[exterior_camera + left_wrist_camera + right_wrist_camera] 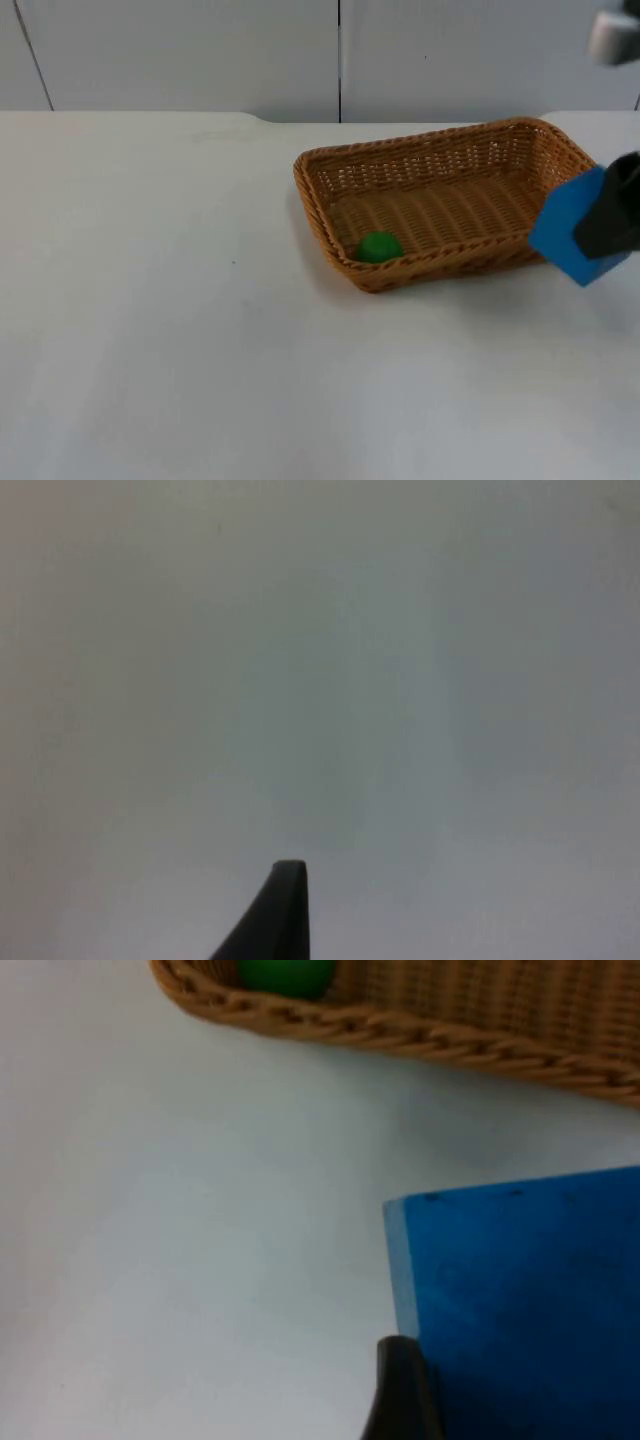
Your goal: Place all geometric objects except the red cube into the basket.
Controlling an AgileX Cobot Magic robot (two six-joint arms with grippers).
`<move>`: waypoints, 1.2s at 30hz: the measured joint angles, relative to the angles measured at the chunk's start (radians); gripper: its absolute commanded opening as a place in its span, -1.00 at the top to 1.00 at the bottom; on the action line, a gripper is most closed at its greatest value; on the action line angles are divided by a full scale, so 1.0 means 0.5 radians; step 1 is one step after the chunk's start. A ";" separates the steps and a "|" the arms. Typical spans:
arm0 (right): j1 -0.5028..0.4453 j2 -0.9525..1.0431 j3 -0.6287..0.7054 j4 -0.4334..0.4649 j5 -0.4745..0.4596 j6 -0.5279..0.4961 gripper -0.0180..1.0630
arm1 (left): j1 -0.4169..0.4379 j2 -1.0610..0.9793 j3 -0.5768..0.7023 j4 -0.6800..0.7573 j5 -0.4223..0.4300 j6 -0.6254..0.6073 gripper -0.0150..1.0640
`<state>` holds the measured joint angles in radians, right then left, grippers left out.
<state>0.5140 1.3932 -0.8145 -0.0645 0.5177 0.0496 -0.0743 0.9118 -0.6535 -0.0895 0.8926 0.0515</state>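
Blue block (567, 228) clamped in right gripper (600, 225), half-hidden; left gripper state unclear.

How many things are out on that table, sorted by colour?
Green: 1, the ball lying in the basket.
Blue: 1, the block held by the right gripper beside the basket.
Tan: 1, the basket.
Total: 3.
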 measured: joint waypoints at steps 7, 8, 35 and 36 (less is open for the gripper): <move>0.000 -0.028 0.000 0.000 0.044 0.004 0.96 | 0.000 0.000 0.000 0.000 -0.004 0.000 -0.97; 0.000 -0.005 -0.005 0.000 0.040 0.004 0.96 | 0.000 0.000 0.000 0.000 -0.004 0.000 -0.97; -0.236 1.533 -1.459 -0.021 0.047 0.004 0.86 | 0.000 0.000 0.000 0.000 -0.023 0.000 -0.97; -0.236 1.533 -1.459 -0.021 0.047 0.004 0.73 | 0.000 0.000 0.000 0.000 -0.023 0.000 -0.97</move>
<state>0.3960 2.1598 -1.5438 -0.0748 0.5413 0.0517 -0.0743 0.9118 -0.6535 -0.0895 0.8812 0.0515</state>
